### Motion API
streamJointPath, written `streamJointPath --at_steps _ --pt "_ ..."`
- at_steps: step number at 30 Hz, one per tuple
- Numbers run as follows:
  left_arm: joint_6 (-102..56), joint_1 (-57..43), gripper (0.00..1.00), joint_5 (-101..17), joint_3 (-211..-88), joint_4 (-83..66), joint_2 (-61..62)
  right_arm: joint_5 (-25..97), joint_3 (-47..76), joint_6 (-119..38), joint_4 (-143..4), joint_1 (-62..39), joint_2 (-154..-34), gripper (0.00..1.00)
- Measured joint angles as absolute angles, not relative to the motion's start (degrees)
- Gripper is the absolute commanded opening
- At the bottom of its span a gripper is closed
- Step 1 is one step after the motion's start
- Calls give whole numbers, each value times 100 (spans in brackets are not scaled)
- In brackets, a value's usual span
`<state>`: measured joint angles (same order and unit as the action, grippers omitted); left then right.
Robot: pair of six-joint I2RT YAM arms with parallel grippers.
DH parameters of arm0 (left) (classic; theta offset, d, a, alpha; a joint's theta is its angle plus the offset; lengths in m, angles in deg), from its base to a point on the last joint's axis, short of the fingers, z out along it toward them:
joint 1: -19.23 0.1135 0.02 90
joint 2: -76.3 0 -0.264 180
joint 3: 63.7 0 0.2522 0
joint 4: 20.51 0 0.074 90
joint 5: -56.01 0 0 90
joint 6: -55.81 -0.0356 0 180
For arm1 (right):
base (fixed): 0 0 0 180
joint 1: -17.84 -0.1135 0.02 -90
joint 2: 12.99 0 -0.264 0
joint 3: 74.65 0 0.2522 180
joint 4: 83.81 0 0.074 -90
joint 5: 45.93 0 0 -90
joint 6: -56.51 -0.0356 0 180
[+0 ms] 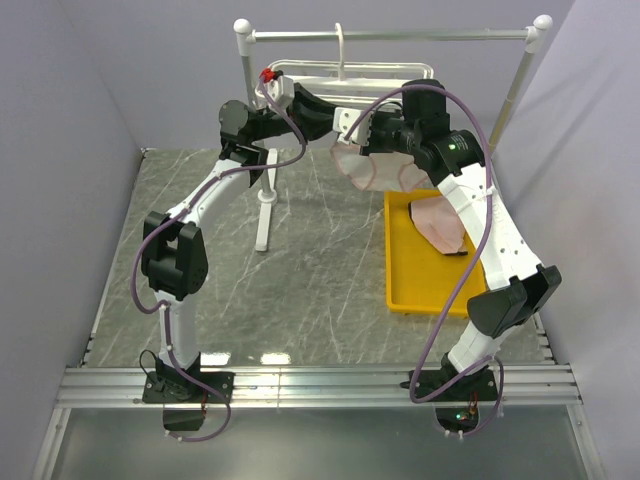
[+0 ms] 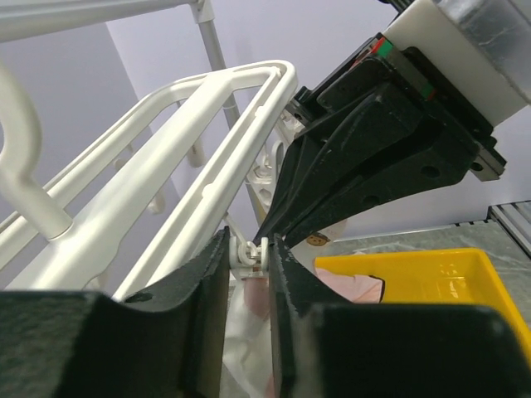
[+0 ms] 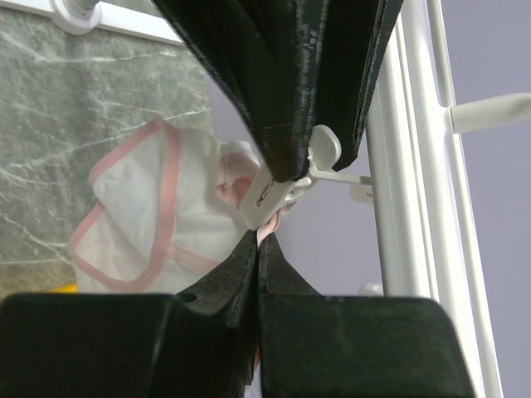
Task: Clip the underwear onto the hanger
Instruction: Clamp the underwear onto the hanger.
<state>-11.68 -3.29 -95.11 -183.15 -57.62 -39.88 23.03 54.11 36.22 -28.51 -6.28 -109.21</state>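
Observation:
The white hanger (image 1: 310, 72) hangs from the rail at the back. One of its small clips (image 2: 249, 253) sits between the fingertips of my left gripper (image 2: 249, 245), whose jaws are opening around it. In the right wrist view that clip (image 3: 274, 195) bites the top edge of a pale underwear (image 3: 133, 215) with pink trim. My right gripper (image 3: 258, 240) is shut on the same fabric edge just below the clip. From above, the underwear (image 1: 375, 172) dangles under the two grippers, which meet under the hanger's middle.
A tall white rail stand (image 1: 390, 37) with white ball ends carries the hanger; its post (image 1: 265, 200) stands on the marble table. A yellow tray (image 1: 400, 270) at the right holds another pink underwear (image 1: 440, 225) with dark trim.

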Motion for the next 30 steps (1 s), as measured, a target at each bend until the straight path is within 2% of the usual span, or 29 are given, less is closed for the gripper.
streamJointPath --at_steps 3,8,9,11,14,15,20,22,30 --pt "-1168 -329 30 -9559 -18315 -5760 -3980 2309 5352 3625 -2929 -628 -10899 0" --pt "-1099 -329 39 -9596 -18309 -5805 -3980 2344 5295 3633 -3050 -628 -10877 0" --pt "-1072 -331 46 -9605 -18302 -5834 -3977 2347 5293 3640 -3069 -628 -10877 0" --pt "-998 -338 51 -9723 -18259 -5810 -3977 2340 5291 3649 -3179 -628 -10875 0" --pt "-884 -388 73 -9889 -18132 -5685 -3977 2342 5275 3664 -3349 -630 -10849 0" --pt "-865 -399 76 -9913 -18106 -5650 -3977 2344 5262 3668 -3402 -630 -10834 0" --pt "-799 -390 85 -9979 -17929 -5438 -3923 2340 5188 3710 -3603 -628 -10799 0" --pt "-858 -362 86 -9972 -17780 -5263 -3807 2340 5142 3714 -3659 -626 -10794 0" --pt "-1584 -154 97 -9787 -17043 -4138 -2882 2333 4893 3782 -3795 -599 -10759 1"
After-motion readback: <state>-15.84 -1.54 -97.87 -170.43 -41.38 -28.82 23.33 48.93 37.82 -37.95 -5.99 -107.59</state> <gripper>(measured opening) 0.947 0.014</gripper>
